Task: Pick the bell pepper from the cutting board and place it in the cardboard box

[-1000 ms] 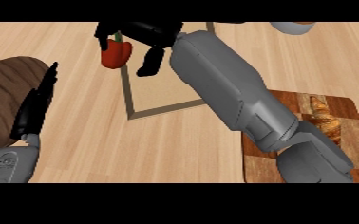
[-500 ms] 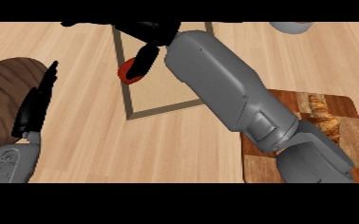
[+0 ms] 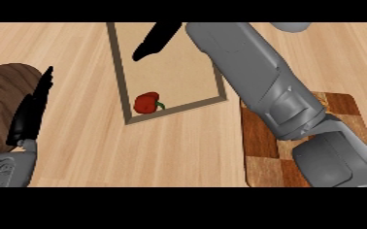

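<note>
Bell pepper (image 3: 147, 102) lies inside cardboard box (image 3: 122, 73), at box's 7 o'clock corner. Right hand (image 3: 154, 42) open above box, 12 o'clock. Left hand (image 3: 32, 109) open, 9 o'clock. Cutting board (image 3: 261, 140), 4 o'clock.

Light wood counter top (image 3: 172, 150) w/ long grain fills most of view. Dark brown ribbed obj (image 3: 16, 85) at left edge, grey rounded obj (image 3: 294, 26) at top right, partly cut off.
</note>
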Action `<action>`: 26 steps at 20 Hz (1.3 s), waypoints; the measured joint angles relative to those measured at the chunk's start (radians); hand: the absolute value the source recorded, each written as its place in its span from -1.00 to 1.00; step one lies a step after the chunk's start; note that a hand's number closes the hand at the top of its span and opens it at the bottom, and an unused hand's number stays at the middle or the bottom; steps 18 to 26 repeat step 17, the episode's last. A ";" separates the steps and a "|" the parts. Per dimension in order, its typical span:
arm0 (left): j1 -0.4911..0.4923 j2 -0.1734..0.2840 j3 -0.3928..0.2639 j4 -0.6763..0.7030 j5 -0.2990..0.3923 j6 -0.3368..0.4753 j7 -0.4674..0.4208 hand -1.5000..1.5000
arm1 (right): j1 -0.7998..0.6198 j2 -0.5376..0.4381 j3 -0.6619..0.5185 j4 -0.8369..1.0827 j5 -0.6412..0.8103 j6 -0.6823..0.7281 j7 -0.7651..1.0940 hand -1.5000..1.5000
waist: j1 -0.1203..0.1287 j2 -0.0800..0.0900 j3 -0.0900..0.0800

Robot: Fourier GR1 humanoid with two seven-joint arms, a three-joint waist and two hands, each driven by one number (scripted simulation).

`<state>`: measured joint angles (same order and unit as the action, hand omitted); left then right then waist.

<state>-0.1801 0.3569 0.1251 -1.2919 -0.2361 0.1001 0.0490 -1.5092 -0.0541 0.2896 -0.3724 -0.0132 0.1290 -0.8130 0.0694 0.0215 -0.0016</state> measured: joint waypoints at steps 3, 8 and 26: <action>-0.002 -0.008 -0.005 -0.010 -0.004 0.004 0.008 0.00 | -0.033 -0.059 -0.049 0.057 -0.028 0.066 -0.019 -1.00 | 0.000 0.002 0.000; -0.008 -0.007 -0.012 -0.032 -0.007 -0.002 0.020 0.00 | -0.050 -0.182 -0.093 0.136 -0.041 0.136 -0.054 -1.00 | 0.013 0.012 0.001; -0.028 -0.010 -0.015 -0.043 -0.004 -0.010 0.022 0.00 | -0.044 -0.369 -0.088 0.179 -0.009 0.196 -0.072 -1.00 | 0.036 0.030 0.002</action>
